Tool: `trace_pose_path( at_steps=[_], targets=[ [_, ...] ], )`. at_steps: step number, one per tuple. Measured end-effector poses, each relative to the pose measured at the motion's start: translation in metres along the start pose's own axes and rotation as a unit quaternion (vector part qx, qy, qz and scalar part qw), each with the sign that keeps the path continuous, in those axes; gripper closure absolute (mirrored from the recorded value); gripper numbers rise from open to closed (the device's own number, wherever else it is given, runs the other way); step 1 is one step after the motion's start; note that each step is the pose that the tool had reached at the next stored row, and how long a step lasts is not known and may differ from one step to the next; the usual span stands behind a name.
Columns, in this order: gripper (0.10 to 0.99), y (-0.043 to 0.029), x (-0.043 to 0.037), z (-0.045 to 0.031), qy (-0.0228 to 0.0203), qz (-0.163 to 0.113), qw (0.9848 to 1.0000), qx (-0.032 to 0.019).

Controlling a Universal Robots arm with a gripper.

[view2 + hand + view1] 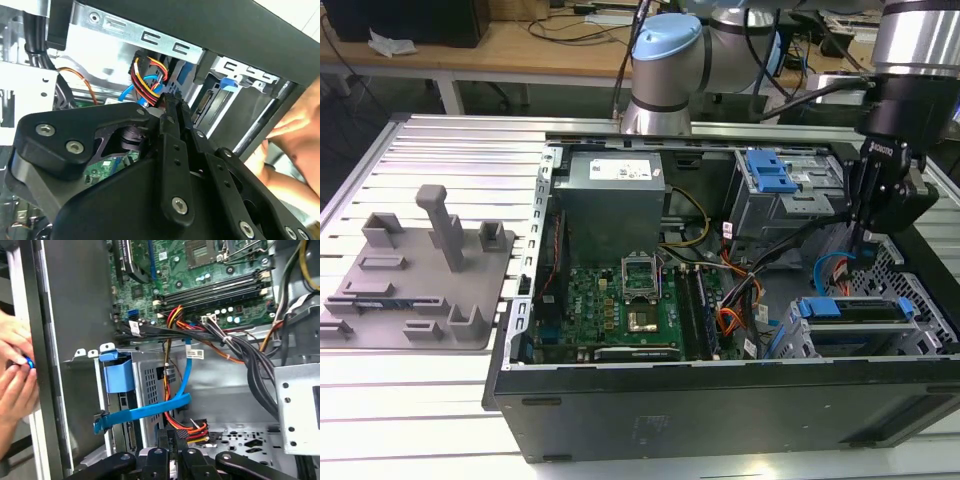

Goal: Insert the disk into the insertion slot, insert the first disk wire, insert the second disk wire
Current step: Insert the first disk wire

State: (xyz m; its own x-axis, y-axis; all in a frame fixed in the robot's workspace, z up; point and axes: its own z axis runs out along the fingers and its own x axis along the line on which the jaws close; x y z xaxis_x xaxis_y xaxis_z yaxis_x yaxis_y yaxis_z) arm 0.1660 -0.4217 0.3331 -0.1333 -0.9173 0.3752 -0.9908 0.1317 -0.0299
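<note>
The insertion slot (150, 377) is formed of dull grey sheet metal, perforated. The disk (117, 374) is framed in smooth blue plastic — faintly glossy. A flat blue cable (150, 412) is sheathed in shiny plastic, and the table (420, 400) is built of ribbed, pale aluminium — matt.

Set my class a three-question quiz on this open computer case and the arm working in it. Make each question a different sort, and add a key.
1. True or false: the disk, in its blue frame, already sits in the insertion slot.
2. In the first wrist view, the flat cable lying across the insertion slot is: A red, B blue, C green.
3. In the second wrist view, what is the gripper shut on?

Key
1. True.
2. B.
3. A black connector on red, yellow and black wires.
</note>
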Motion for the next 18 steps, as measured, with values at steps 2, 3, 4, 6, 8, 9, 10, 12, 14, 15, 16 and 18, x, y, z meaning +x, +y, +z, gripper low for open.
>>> trace_pose_path(
  at_steps=[2, 3, 4, 6, 8, 9, 10, 12, 14, 15, 16, 18],
  targets=[
    [0.922, -0.0009, 0.0063, -0.0001, -0.0175, 0.0, 0.9998, -0.0023],
    [0.922, -0.0012, 0.0084, -0.0002, -0.0218, -0.001, 0.9998, -0.0029],
    [0.922, -0.0014, 0.0106, -0.0005, -0.0243, -0.001, 0.9997, -0.0033],
    [0.922, -0.0022, 0.0164, -0.0005, -0.0267, -0.001, 0.9996, -0.004],
    [0.922, -0.0032, 0.0232, 0.0006, -0.0285, -0.001, 0.9996, -0.0053],
    [0.922, -0.0039, 0.0268, 0.002, -0.0298, -0.002, 0.9995, -0.0075],
    [0.922, -0.0051, 0.0294, 0.0031, -0.0371, -0.003, 0.9993, -0.0097],
    [0.922, -0.0067, 0.0307, 0.0037, -0.052, -0.003, 0.9986, -0.0119],
    [0.922, -0.0082, 0.0335, 0.0049, -0.0693, -0.004, 0.9975, -0.0143],
    [0.922, -0.0085, 0.0354, 0.0056, -0.0715, -0.004, 0.9973, -0.0148],
    [0.922, -0.0088, 0.0378, 0.0065, -0.074, -0.004, 0.9971, -0.0153],
    [0.922, -0.01, 0.0459, 0.0083, -0.0813, -0.004, 0.9965, -0.0165]
  ],
)
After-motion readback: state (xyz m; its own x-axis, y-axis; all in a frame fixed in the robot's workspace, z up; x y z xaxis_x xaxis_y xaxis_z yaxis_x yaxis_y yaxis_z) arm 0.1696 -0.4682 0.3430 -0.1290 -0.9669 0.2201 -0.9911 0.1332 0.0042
